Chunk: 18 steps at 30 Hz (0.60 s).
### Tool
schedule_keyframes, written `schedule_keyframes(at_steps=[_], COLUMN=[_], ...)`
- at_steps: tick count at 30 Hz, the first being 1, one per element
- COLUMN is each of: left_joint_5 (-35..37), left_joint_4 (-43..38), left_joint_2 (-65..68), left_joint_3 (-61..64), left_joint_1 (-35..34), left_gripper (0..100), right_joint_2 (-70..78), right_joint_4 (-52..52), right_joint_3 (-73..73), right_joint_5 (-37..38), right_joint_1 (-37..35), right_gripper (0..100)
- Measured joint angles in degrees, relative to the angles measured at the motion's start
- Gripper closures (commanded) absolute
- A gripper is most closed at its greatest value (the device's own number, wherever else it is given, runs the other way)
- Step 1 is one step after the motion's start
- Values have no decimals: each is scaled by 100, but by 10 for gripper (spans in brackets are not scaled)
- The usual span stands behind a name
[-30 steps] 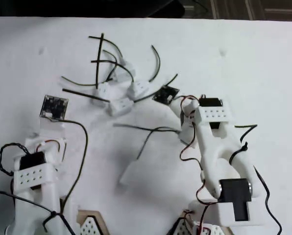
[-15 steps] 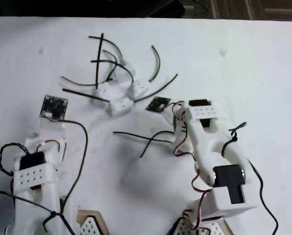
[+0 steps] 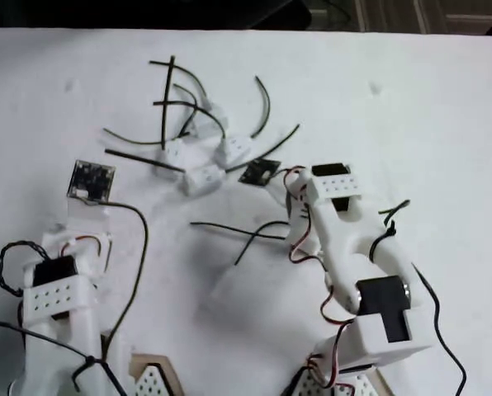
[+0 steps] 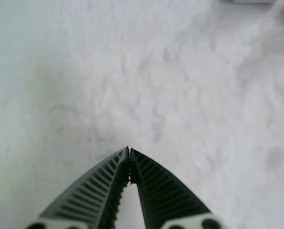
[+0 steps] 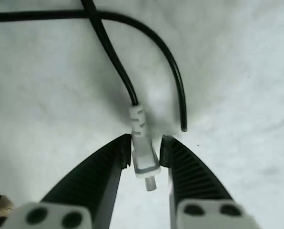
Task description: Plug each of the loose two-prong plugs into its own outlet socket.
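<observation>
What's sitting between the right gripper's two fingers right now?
A small white plastic plug on a thin black cable lies between the black ribbed fingers of the right gripper, as the right wrist view shows.

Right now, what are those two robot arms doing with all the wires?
The right gripper holds a small white plug by its body, and the plug's black wire trails over the white table. The left gripper is shut on nothing, over bare table. The white sockets lie in a bunch farther out on the table, and the plug is not in one yet.
</observation>
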Motion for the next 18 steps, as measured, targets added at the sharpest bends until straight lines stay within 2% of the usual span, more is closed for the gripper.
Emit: schedule_keyframes(at_steps=[6,10,18], left_joint_5=[0,0,0], left_joint_4=[0,0,0], left_joint_2=[0,0,0], left_joint_3=[0,0,0], left_joint_1=[0,0,0], left_gripper=[976,976,976], right_joint_2=[0,18,18], right_joint_4=[0,0,44], right_joint_3=[0,0,0], right_joint_5=[0,0,0], right_joint_1=[0,0,0], right_gripper=[904,954,957])
